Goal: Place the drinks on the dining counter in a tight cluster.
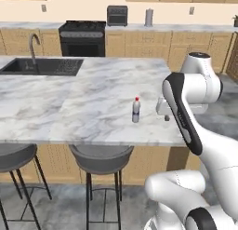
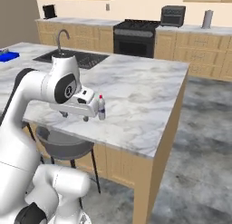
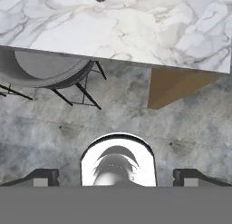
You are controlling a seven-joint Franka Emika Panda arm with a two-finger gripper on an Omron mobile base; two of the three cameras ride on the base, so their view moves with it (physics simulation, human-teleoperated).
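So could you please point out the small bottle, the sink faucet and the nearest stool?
small bottle (image 1: 135, 111): left base view, label.
sink faucet (image 1: 33, 44): left base view, curved neck.
stool (image 1: 101, 158): left base view, seat.

Kitchen: stove (image 1: 82, 38), sink (image 1: 42, 66), stools (image 1: 101, 159).

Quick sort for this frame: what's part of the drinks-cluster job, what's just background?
Job:
small clear bottle, red cap, upright on the counter
dining counter, marble top
hand, open, beside the bottle, holding nothing

Background:
sink and faucet
stools
stove
toaster oven
blue item, counter's far end
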